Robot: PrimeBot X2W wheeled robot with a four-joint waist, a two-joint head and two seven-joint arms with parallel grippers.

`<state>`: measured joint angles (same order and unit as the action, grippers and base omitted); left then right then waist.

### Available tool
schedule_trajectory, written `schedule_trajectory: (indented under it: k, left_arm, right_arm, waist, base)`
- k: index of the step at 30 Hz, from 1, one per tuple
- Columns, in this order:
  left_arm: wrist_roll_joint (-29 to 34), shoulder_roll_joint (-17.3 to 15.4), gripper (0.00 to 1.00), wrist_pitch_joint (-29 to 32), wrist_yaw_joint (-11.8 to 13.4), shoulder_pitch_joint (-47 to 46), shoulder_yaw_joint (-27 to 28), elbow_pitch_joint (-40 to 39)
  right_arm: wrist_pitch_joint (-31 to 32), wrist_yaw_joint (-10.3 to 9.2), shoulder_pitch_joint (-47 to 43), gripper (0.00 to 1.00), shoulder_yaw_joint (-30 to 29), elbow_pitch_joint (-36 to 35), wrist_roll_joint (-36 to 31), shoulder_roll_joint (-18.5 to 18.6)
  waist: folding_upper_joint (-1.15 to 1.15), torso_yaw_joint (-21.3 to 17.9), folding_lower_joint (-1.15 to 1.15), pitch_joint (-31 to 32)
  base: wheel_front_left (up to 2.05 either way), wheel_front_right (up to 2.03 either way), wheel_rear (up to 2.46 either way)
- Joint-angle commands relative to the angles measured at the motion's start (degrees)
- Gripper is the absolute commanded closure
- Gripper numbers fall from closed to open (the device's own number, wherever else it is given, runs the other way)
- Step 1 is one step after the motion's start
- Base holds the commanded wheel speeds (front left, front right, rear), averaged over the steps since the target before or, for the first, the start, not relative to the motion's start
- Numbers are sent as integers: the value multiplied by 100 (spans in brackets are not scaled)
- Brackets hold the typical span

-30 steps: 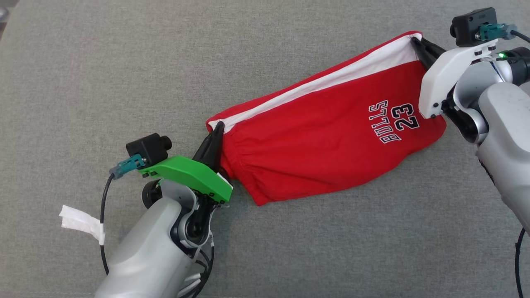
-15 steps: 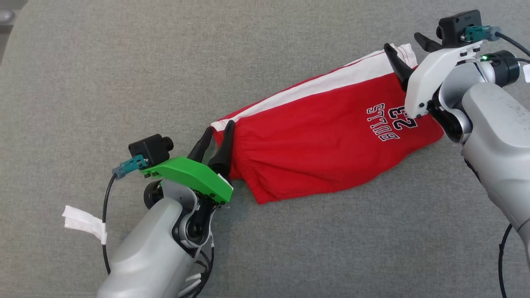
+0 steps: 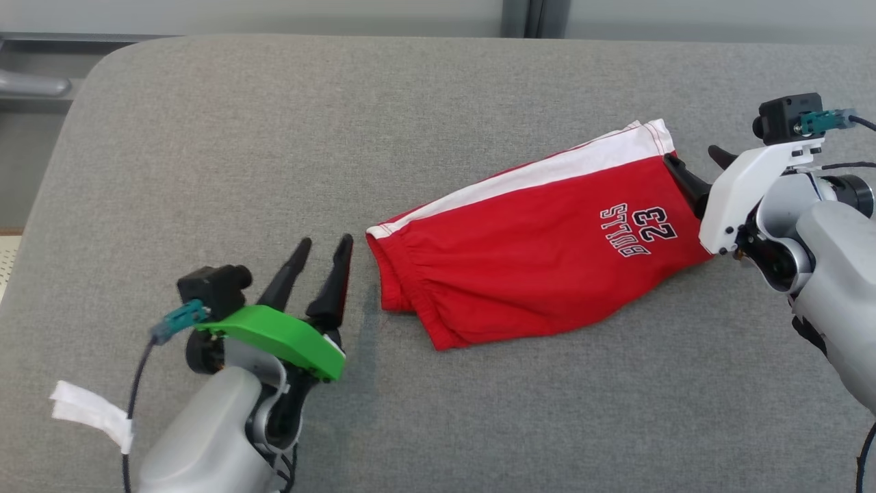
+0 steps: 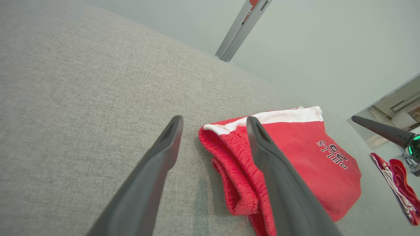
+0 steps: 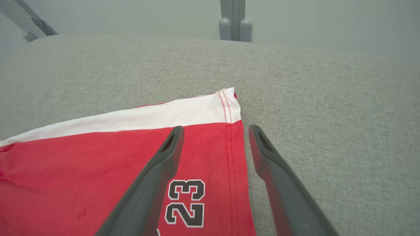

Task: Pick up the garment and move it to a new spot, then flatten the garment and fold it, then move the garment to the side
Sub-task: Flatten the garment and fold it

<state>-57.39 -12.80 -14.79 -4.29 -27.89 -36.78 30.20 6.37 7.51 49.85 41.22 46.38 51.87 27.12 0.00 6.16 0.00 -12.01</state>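
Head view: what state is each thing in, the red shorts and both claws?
Red shorts: folded, lying on the grey cushion, held by nothing.
Left gripper: open, empty, just off the waistband end.
Right gripper: open, empty, at the hem end.

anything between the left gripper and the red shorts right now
Nothing but a strip of bare grey cushion, as the head view shows. The open left gripper stands just clear of the waistband end of the red shorts.
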Motion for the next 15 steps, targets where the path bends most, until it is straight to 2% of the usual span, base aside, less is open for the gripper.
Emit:
schedule_trajectory:
  k: [1, 4, 8, 11, 15]
  left_arm:
    - [360, -84, 0, -47, 0, 120, 338, -260]
    - [1153, -18, 0, -32, -4, 485, 1086, -830]
    - [2126, 264, 0, -31, -74, 884, 2099, -1535]
    - [2733, 493, 0, -31, -161, 1057, 2641, -1871]
    - [3239, 673, 0, -31, -250, 1141, 3022, -2074]
  right_arm:
    - [41, -5, -100, 0, -2, 6, 96, 61]
    - [87, -5, -122, 0, -68, 96, 236, 117]
    - [114, -5, -18, 0, -223, 327, 384, 89]
    - [184, -5, 103, 0, -345, 547, 500, -2]
    - [266, -5, 189, 0, -467, 889, 595, -130]
  waist:
    - [0, 69, 0, 53]
    - [0, 89, 0, -10]
    - [0, 128, 0, -167]
    - [0, 185, 0, -315]
    - [0, 274, 0, -463]
  base:
    - [0, 0, 0]
    - [0, 0, 0]
    - [0, 0, 0]
    - [0, 0, 0]
    - [0, 0, 0]
